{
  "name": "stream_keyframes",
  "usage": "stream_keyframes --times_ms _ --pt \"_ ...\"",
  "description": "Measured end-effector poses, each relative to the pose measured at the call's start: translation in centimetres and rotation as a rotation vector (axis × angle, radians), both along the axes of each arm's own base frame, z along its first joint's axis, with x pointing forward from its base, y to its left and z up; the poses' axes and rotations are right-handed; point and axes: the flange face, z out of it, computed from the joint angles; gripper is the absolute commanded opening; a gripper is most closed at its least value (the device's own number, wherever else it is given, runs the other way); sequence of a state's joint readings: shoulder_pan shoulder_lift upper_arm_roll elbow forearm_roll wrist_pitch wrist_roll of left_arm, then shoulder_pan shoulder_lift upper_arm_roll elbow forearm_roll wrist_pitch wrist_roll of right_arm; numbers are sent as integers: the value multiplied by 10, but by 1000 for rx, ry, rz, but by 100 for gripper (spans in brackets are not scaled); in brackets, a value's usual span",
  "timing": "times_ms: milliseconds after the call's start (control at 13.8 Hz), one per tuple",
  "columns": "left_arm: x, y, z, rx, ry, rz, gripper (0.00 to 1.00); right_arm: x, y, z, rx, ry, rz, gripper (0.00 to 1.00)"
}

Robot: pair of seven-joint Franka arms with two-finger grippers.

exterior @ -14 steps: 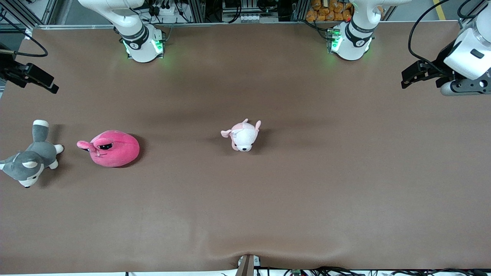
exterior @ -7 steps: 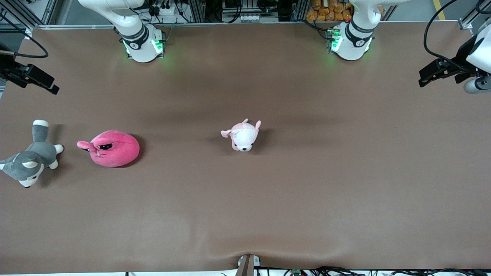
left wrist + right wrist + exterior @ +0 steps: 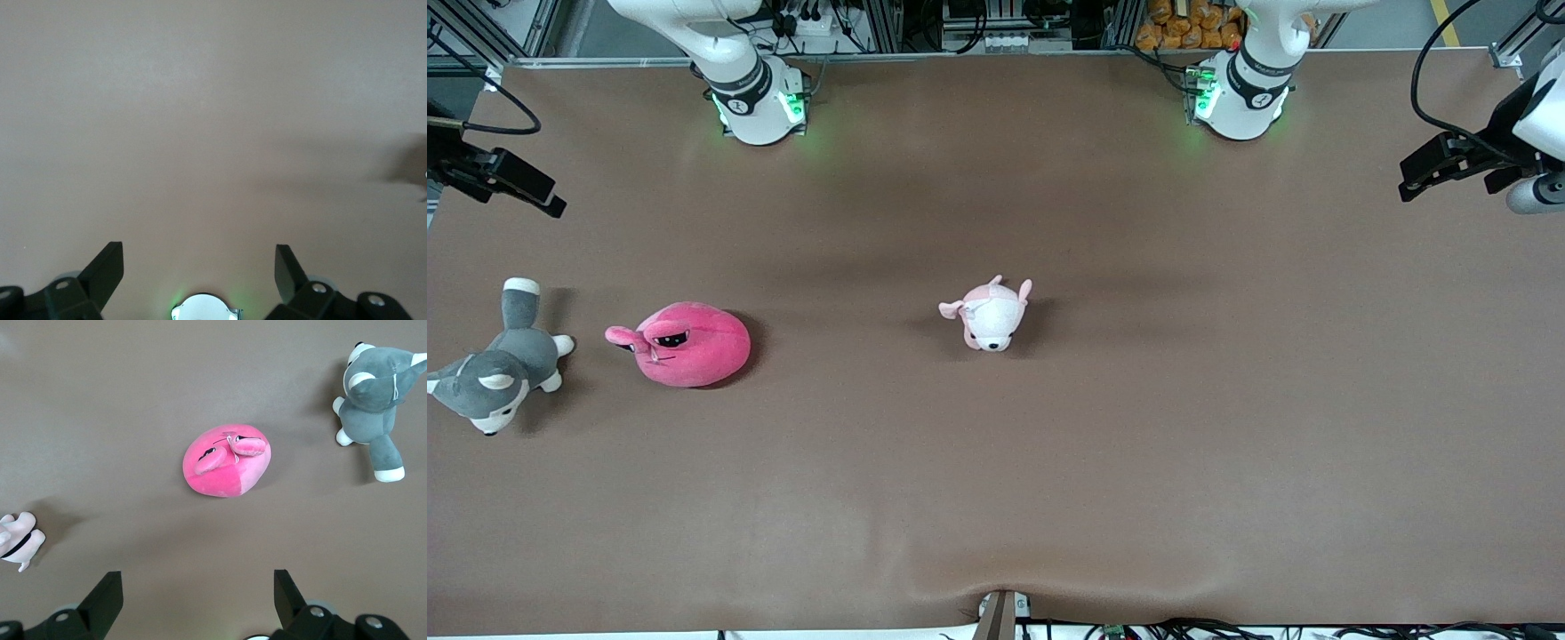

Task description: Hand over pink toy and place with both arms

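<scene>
The pink toy (image 3: 689, 345), a round hot-pink plush with dark half-lidded eyes, lies on the brown table toward the right arm's end. It also shows in the right wrist view, where the pink toy (image 3: 227, 463) is well clear of the fingers. My right gripper (image 3: 550, 204) hangs open and empty over the table's edge at that end. In its wrist view the right gripper (image 3: 198, 583) has only bare table between its fingers. My left gripper (image 3: 1408, 185) hangs open and empty over the table's edge at the left arm's end. The left gripper (image 3: 199, 260) sees mostly bare table.
A grey-and-white husky plush (image 3: 494, 373) lies beside the pink toy, closer to the table's end. A pale pink-and-white puppy plush (image 3: 989, 316) lies mid-table. In the right wrist view the husky (image 3: 373, 407) and part of the puppy (image 3: 17, 540) show. The arm bases (image 3: 760, 102) stand along the table's edge.
The left arm has drawn outward toward its end of the table, then settled. The right gripper and the toys have stayed put.
</scene>
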State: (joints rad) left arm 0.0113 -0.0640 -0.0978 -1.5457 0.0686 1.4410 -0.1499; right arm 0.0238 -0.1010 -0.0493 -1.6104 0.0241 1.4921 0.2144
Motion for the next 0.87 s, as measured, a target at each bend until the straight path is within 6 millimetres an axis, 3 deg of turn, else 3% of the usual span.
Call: stream_keyframes --times_ms 872 --pt "3 3 -5 -5 13 7 100 -1 -1 0 0 4 -1 100"
